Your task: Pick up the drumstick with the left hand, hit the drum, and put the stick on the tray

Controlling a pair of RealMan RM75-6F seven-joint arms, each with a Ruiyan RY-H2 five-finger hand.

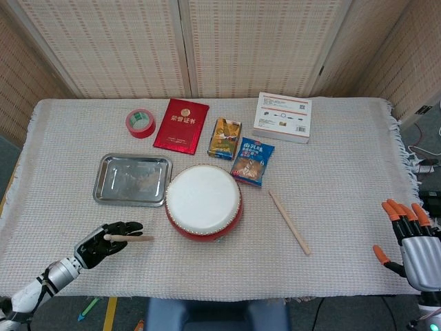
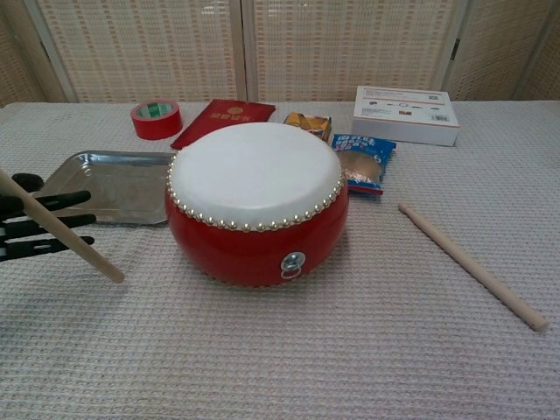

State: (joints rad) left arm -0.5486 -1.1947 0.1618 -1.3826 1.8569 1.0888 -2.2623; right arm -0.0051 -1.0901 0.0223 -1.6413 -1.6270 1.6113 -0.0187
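1. The table (image 1: 344, 138), under a pale woven cloth, carries everything; both hands sit at its near edge, one at each end.
2. The drum (image 1: 203, 201) — red body, white skin, studs round the rim — stands just to the right of the left hand and a little beyond it, well apart from the right hand.
3. The tray (image 1: 110, 193), shiny metal, lies directly beyond the left hand, its right edge close beside the drum.
4. A white box (image 1: 282, 118) rests far beyond the right hand, near the back of the table.
5. A red booklet (image 1: 181, 125) lies at the back, beyond the tray, with a roll of red tape (image 1: 140, 123) just to its left.
6. The left hand (image 1: 103, 238), black, has its fingers stretched out across the drumstick (image 1: 131, 238), which it grips near one end. In the head view the stick points right toward the drum, its tip short of the drum's side; the chest view shows it slanting down across the fingers (image 2: 44, 223).
7. The right hand (image 1: 412, 241) — grey palm, orange fingertips — hovers at the table's right corner, fingers apart and upright, holding nothing.
8. A second drumstick (image 1: 289, 222) lies loose on the cloth between the drum and the right hand.
9. Two snack packets, one blue (image 1: 252, 162) and one yellow (image 1: 224, 138), lie just beyond the drum.
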